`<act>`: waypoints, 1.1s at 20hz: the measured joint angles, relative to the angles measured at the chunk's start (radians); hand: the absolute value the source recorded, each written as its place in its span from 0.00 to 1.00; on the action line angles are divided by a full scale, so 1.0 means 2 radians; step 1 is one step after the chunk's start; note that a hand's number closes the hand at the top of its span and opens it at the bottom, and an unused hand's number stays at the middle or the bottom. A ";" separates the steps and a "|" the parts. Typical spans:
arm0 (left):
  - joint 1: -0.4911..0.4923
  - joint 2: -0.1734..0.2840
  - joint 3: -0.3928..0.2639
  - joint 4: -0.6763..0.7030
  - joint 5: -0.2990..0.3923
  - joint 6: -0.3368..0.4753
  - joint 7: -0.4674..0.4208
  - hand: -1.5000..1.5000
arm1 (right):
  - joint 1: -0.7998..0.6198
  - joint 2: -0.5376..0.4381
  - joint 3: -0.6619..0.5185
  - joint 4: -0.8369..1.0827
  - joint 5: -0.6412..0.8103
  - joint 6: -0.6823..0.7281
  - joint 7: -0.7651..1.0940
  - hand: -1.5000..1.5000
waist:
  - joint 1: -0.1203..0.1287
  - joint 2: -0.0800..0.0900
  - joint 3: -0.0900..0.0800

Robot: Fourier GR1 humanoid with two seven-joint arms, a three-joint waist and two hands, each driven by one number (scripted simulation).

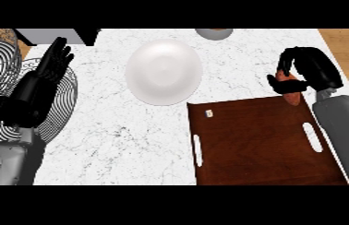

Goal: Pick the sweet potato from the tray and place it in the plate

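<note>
A white plate (pixel 164 71) lies on the marble counter at centre, with nothing on it. A dark brown wooden tray (pixel 262 143) with white handle slots fills the lower right. My right hand (pixel 307 72) hovers over the tray's far right corner, its fingers and thumb curled round the orange sweet potato (pixel 291 95), whose ends show below and beside the hand. The sweet potato sits above the tray's top edge, right of the plate. At the left edge, my left hand (pixel 53 62) is open with fingers straight, resting away from both.
A round wire rack (pixel 58 106) with black rings lies under the left forearm. A grey bowl-like object (pixel 214 33) peeks in at the counter's far edge. A grey box (pixel 58 35) stands at the top left. Wooden floor shows at the far right.
</note>
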 measured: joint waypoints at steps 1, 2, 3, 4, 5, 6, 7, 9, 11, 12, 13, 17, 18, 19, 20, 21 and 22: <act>-0.003 -0.002 -0.002 0.005 -0.004 0.002 -0.002 0.50 | -0.010 0.009 -0.003 -0.005 -0.010 0.005 -0.003 1.00 | 0.000 0.000 0.000; 0.000 -0.001 0.000 0.004 -0.001 -0.001 -0.003 0.50 | -0.010 0.017 -0.005 -0.017 -0.019 0.010 -0.005 1.00 | 0.000 0.000 0.000; -0.001 -0.003 0.000 0.005 -0.004 0.002 -0.003 0.50 | -0.013 0.021 -0.008 -0.029 -0.029 0.020 -0.005 1.00 | -0.001 0.000 0.000; 0.000 -0.001 0.003 0.003 -0.002 -0.001 -0.002 0.50 | -0.014 0.029 -0.005 -0.048 -0.035 0.028 0.002 1.00 | -0.002 0.000 0.000; -0.001 -0.002 0.003 0.002 -0.002 -0.001 -0.001 0.50 | -0.018 0.033 -0.005 -0.060 -0.041 0.037 0.006 1.00 | -0.002 0.000 0.000; 0.005 -0.003 0.005 0.005 -0.002 -0.003 -0.009 0.50 | -0.023 0.044 -0.002 -0.072 -0.042 0.041 0.018 1.00 | -0.001 0.000 0.000; 0.004 -0.003 0.004 0.002 -0.003 -0.003 -0.004 0.50 | -0.029 0.055 0.003 -0.081 -0.040 0.044 0.029 1.00 | -0.001 0.000 0.000; 0.004 -0.002 0.007 -0.001 0.000 -0.009 -0.003 0.50 | -0.039 0.073 0.010 -0.087 -0.038 0.048 0.038 1.00 | 0.000 0.000 0.000; -0.001 -0.004 0.007 0.008 -0.001 -0.011 -0.006 0.50 | -0.062 0.092 0.016 -0.084 -0.032 0.053 0.057 1.00 | 0.001 0.001 0.000; -0.001 -0.007 0.005 0.006 -0.003 -0.009 -0.005 0.50 | -0.073 0.103 0.019 -0.078 -0.028 0.052 0.064 1.00 | 0.002 0.001 0.000; -0.003 -0.008 0.006 0.006 -0.003 -0.010 -0.005 0.50 | -0.088 0.115 0.020 -0.067 -0.025 0.052 0.070 1.00 | 0.003 0.001 0.000; -0.001 -0.009 0.006 0.000 -0.004 -0.014 -0.003 0.50 | -0.133 0.156 0.018 -0.020 -0.022 0.046 0.080 1.00 | 0.006 0.002 0.000; 0.001 -0.008 0.007 -0.001 -0.004 -0.016 -0.004 0.50 | -0.143 0.171 0.019 -0.009 -0.019 0.039 0.087 1.00 | 0.006 0.002 0.000; 0.004 -0.007 0.009 -0.006 -0.004 -0.017 -0.002 0.50 | -0.152 0.182 0.018 0.005 -0.018 0.036 0.089 1.00 | 0.007 0.002 0.000; 0.002 -0.008 0.009 -0.004 -0.004 -0.017 -0.004 0.50 | -0.168 0.190 0.014 0.022 -0.017 0.033 0.091 1.00 | 0.007 0.003 0.000; 0.000 -0.011 0.008 -0.001 -0.006 -0.016 -0.005 0.50 | -0.181 0.200 0.011 0.045 -0.015 0.026 0.089 1.00 | 0.008 0.003 0.000; -0.001 -0.012 0.007 -0.002 -0.006 -0.017 -0.005 0.50 | -0.194 0.210 0.013 0.066 -0.014 0.016 0.091 1.00 | 0.010 0.004 0.000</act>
